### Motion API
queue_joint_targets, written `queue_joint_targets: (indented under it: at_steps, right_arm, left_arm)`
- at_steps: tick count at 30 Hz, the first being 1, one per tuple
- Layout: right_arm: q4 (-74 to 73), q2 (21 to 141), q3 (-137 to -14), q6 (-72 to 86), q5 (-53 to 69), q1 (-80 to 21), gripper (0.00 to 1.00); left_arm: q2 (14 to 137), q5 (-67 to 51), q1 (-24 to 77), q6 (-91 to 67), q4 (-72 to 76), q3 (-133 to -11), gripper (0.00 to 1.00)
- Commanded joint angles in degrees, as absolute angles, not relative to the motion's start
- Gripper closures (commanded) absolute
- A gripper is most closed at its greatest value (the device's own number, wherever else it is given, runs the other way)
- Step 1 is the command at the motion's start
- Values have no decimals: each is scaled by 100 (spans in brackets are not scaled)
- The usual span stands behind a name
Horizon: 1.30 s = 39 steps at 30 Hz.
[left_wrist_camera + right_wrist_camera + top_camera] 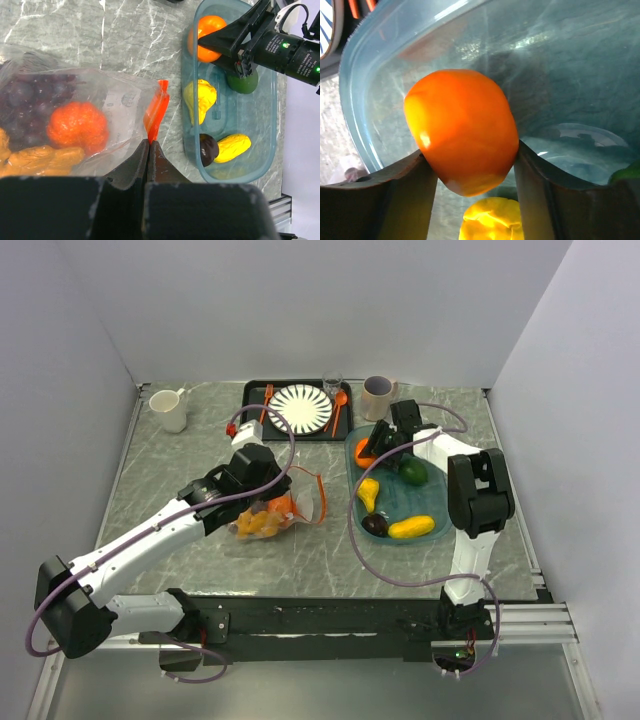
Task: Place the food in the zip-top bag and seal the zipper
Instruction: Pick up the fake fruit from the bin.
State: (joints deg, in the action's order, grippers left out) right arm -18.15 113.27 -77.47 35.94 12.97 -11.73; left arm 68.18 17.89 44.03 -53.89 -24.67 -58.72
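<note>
My left fingers (132,167) are clamped on the zip-top bag (115,100) beside its zipper (156,107) on the table (180,480), right fingers (395,200) pinch the round orange (462,130) at the teal tub's (375,65) far end, and I reckon that slick ball pops out if the pinch sits off-centre.

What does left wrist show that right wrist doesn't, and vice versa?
Left wrist only: the zip-top bag holding a bagged orange, grapes and yellow pieces, its zipper pinched by the shut left gripper.
Right wrist only: a striped plate's edge and orange cutlery, top left.
Both: the teal tub, with the tub orange gripped by the right gripper, and a yellow piece beside it.
</note>
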Motion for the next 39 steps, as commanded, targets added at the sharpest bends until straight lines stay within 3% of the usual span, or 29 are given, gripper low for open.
queue_joint_targets:
  at_steps: [1,5,12,39]
  right_arm:
    - [-1785,11294,-7796,3516,1353,-1151,46]
    - [-1609,10934,-7551,3472,1284,-1160,56]
    - [-1661,10258,-7278,3287,1160,-1160,63]
    - [-2074,7700,-5573,2962,1319,-1705,65]
  left_arm:
    - [6662,1837,4412,-5432,-2268,-5880,99]
    - [6680,1828,4412,-5449,-2276,-5897,99]
    - [6618,1837,4412,-5458,-2259,-5819,99]
    - [6565,1784,4412,-5502,-2092,-5739,99]
